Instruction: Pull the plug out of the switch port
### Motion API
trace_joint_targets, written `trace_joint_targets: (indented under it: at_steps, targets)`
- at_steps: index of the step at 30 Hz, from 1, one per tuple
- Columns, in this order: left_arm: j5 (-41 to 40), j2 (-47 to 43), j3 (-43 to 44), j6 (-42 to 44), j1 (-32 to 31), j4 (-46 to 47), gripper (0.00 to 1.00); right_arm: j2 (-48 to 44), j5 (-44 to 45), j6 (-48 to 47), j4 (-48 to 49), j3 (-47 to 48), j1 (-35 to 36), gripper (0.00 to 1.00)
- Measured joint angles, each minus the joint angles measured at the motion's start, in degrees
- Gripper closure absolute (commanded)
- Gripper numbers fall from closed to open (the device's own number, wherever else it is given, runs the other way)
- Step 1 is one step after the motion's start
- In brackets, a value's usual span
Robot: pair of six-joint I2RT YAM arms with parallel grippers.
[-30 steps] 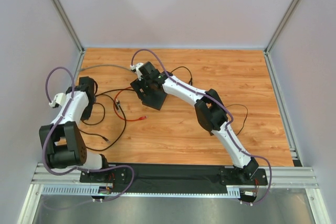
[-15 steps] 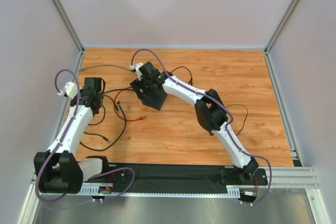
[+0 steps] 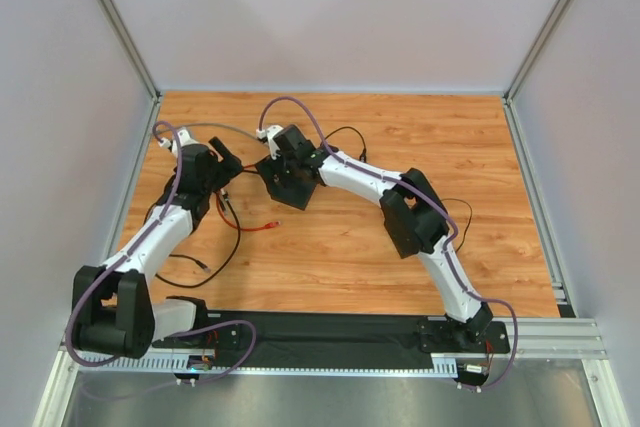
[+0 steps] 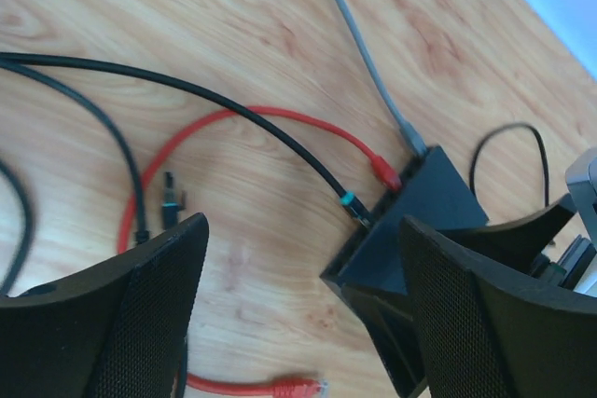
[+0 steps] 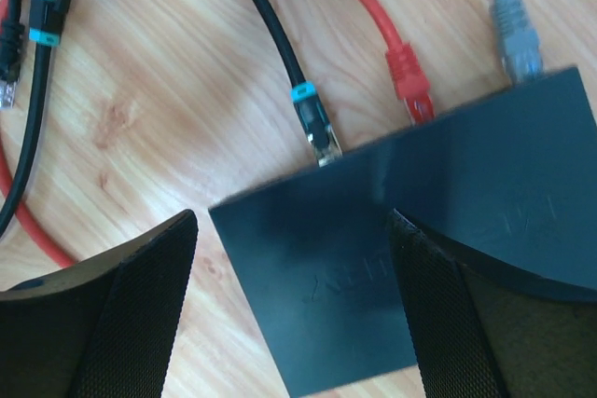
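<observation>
The switch (image 3: 293, 190) is a flat black box lying mid-table, also seen in both wrist views (image 4: 424, 202) (image 5: 438, 230). Three plugs sit in its narrow edge: a black plug with a teal band (image 5: 312, 123), a red plug (image 5: 409, 81) and a grey plug (image 5: 518, 39). My right gripper (image 5: 294, 323) is open over the switch, one finger beside its left edge, the other above its top. My left gripper (image 4: 298, 323) is open just left of the switch, with bare wood between its fingers and the plugs (image 4: 373, 188) ahead of it.
A loose red plug (image 4: 298, 386) lies on the wood by the left gripper, on the same red cable (image 3: 225, 197). Black cables (image 3: 195, 247) loop over the table's left side. A grey cable (image 3: 200, 127) runs to the back left. Metal frame posts edge the table.
My left arm has swung from the table's left edge in toward the switch, and its gripper has opened wide. The right arm has shifted only slightly over the switch.
</observation>
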Motion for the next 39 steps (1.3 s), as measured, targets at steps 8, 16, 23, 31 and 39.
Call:
trace_joint_targets:
  at_steps: [8,16,23,31,39]
  targets:
    - [6.8,5.3,-0.5,-0.7,-1.4,6.1,0.46,-5.5,-0.2,4.1,4.9,-9.4,-2.4,0.19]
    - [13.8,14.5,-1.1,-5.5,-1.6,12.9,0.54,-6.6,-6.4,9.7,8.5,-11.9,-8.6,0.35]
    - [19.5,21.9,-3.0,-10.7,-1.6,20.7,0.51,-4.8,-10.9,12.9,9.5,-10.4,-11.2,0.37]
    - [24.5,30.9,-4.5,-17.8,-1.7,34.1,0.51,-3.9,-12.8,13.4,9.6,-9.3,-10.7,0.38]
    - [25.0,33.1,-6.4,-22.3,-1.7,40.7,0.51,-3.3,-13.3,13.5,9.6,-8.5,-10.6,0.38]
